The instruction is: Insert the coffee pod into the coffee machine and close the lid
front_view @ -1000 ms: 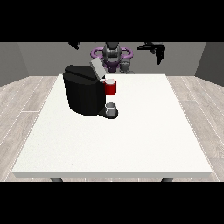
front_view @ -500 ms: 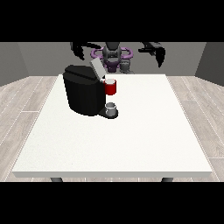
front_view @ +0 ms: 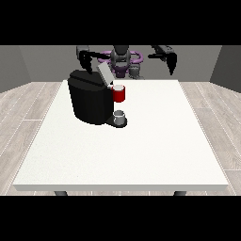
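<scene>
A black coffee machine (front_view: 90, 101) stands on the white table (front_view: 141, 150) left of the middle, its grey lid (front_view: 104, 73) tilted up and open. At its front is a red pod holder (front_view: 119, 93) with a small pale top. A grey cup (front_view: 119, 116) sits on the machine's base below it. The hand at the view's left (front_view: 85, 60) hangs just above the machine's back, fingers pointing down. The hand at the view's right (front_view: 170, 60) hovers over the table's far right edge, apart from everything. I cannot tell whether either hand holds a pod.
The robot's torso (front_view: 122, 60) stands behind the table's far edge. A wooden floor (front_view: 28, 103) surrounds the table. The table's near and right parts show only white surface.
The hand at the view's left has come down and inward from a raised, spread position. The hand at the view's left now sits lower, over the machine. The lid and cup have not moved.
</scene>
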Controlling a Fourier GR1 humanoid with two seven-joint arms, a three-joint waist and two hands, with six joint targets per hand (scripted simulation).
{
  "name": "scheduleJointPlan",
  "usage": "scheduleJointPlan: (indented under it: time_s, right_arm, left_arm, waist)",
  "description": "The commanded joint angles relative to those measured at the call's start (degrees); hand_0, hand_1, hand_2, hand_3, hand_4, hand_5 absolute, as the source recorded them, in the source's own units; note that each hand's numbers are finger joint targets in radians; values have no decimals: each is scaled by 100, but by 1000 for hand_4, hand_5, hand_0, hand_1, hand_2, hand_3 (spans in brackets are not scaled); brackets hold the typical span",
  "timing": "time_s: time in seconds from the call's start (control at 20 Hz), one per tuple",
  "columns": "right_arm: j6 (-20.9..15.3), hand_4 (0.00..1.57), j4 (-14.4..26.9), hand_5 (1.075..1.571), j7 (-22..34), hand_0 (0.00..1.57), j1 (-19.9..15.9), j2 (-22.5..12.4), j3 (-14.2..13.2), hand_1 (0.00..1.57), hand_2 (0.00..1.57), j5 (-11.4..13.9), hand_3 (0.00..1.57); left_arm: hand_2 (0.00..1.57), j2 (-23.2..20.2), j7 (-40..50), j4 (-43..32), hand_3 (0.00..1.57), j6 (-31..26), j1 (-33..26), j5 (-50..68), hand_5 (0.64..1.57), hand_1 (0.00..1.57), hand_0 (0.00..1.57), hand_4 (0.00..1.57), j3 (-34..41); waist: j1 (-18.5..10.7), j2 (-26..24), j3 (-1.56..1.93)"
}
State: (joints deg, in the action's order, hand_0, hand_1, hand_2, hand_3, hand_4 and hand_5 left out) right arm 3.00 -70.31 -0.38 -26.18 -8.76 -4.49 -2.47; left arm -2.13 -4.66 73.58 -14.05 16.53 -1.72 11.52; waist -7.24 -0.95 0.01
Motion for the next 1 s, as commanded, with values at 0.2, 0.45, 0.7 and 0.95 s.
scheduleJointPlan:
  time_s: [0.2,0.45,0.7,0.95]
  right_arm:
    - [191,0,779,1571,-225,0,-607,-388,-337,0,0,64,0]
    - [-7,0,862,1571,-132,0,-815,17,-111,0,0,182,0]
    - [-93,0,1069,1571,-413,0,-1007,130,49,0,0,423,0]
    - [148,0,1317,1571,-539,0,-1093,-148,-153,0,0,338,0]
  left_arm:
    - [0,25,315,830,0,-14,-309,251,1571,0,0,0,-271]
    - [0,-44,253,762,0,221,-335,225,1571,0,0,124,-284]
    - [0,-229,-171,698,0,119,-368,218,1571,0,0,0,-212]
    - [0,-429,434,867,0,-14,-176,447,1571,0,0,0,-182]
  waist:
    - [-241,223,0]
    - [27,270,-1]
    - [-153,564,-1]
    - [-212,516,0]
